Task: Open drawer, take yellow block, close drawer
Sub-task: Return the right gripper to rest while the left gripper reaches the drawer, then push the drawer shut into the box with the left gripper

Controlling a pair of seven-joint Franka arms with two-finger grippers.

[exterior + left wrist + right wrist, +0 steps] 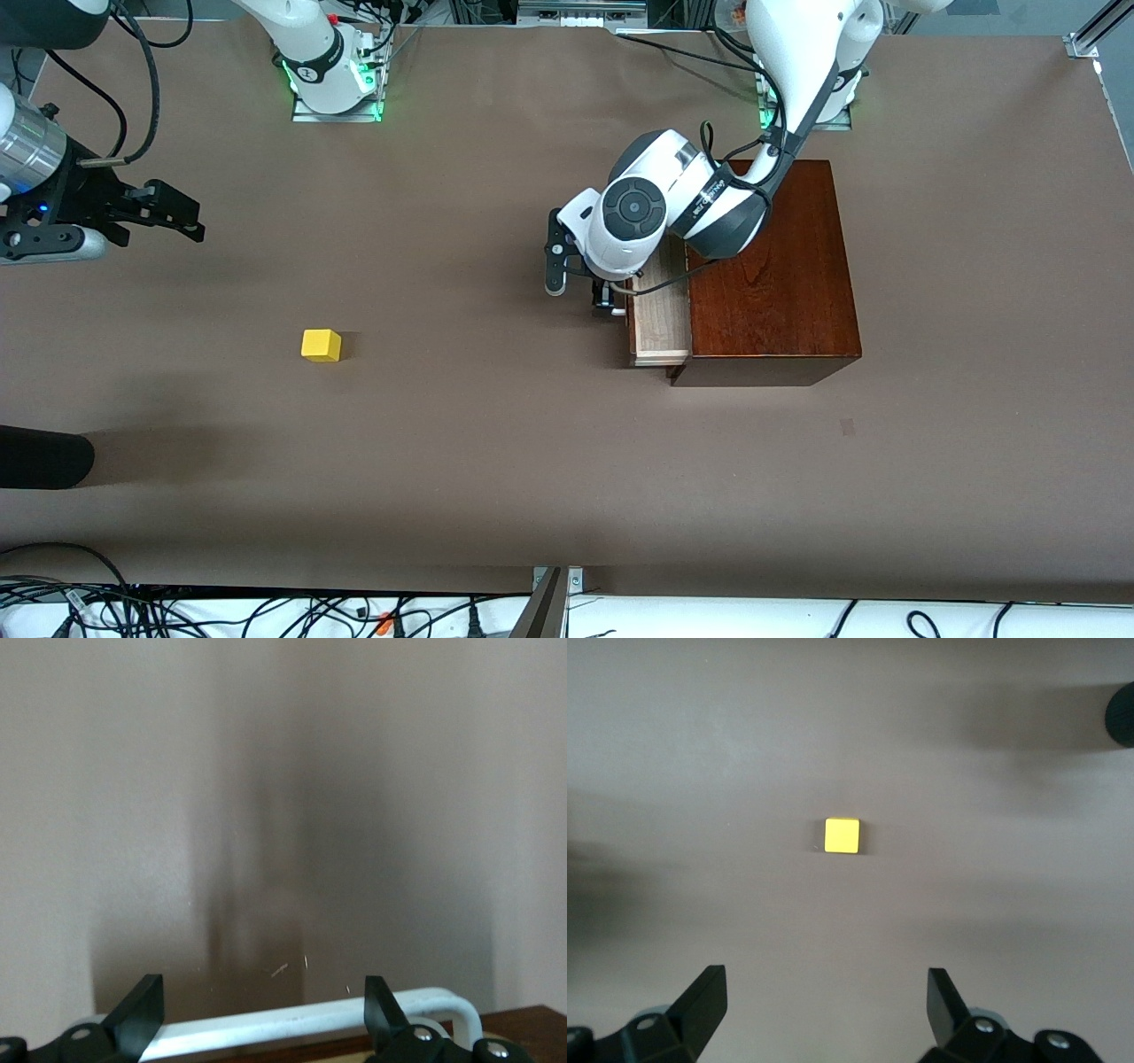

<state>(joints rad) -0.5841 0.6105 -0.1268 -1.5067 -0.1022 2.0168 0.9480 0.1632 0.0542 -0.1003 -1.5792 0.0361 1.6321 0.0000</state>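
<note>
The drawer (660, 317) of the dark reddish-brown box (771, 266) stands partly pulled out, its pale interior showing. My left gripper (580, 285) hangs open just in front of the drawer. In the left wrist view its fingers (142, 1017) stand wide apart, and the white bar handle (292, 1020) runs across between them, not gripped. The yellow block (321, 345) sits alone on the brown table toward the right arm's end. My right gripper (182, 215) hovers open above the table, with nothing between its fingers. The block (842, 835) lies ahead of this gripper (824, 1010) in the right wrist view.
A dark rounded object (44, 456) pokes in over the table edge at the right arm's end, nearer the front camera than the block. Cables (266, 611) run along the table edge closest to the front camera. Bare table lies between block and box.
</note>
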